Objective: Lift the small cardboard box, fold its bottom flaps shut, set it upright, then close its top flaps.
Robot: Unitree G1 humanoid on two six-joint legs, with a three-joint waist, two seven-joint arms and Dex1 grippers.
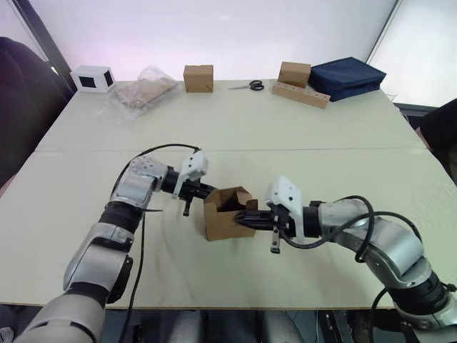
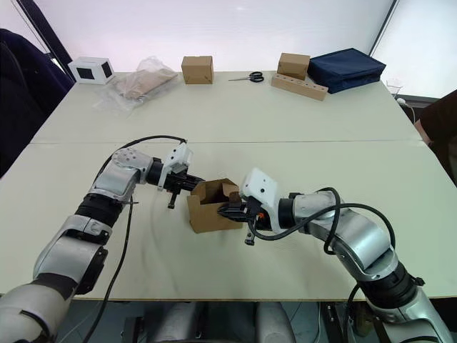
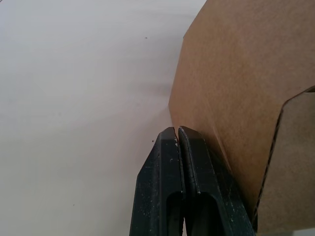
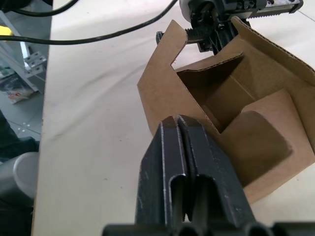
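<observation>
On my far left, at the back of the table [image 1: 86,179], a white box [image 1: 92,78] with a black face sits beside a clear bag [image 1: 145,87]. Nearer me, my left gripper [image 1: 205,190] has its fingers pressed together, holding nothing, the tips against the left outer wall of the box [image 1: 227,214]. The box stands on the table near the front edge, between my two grippers, its top open and flaps raised. My right gripper [image 1: 244,216] meets it from the right, fingers also closed with nothing between them, the tips at the box's front wall by the top rim. Along the back, a small carton [image 1: 198,77] stands left of the scissors [image 1: 249,86], then another carton [image 1: 294,73] behind a wooden block [image 1: 300,93], and a dark blue bag [image 1: 347,76] at the far right.
</observation>
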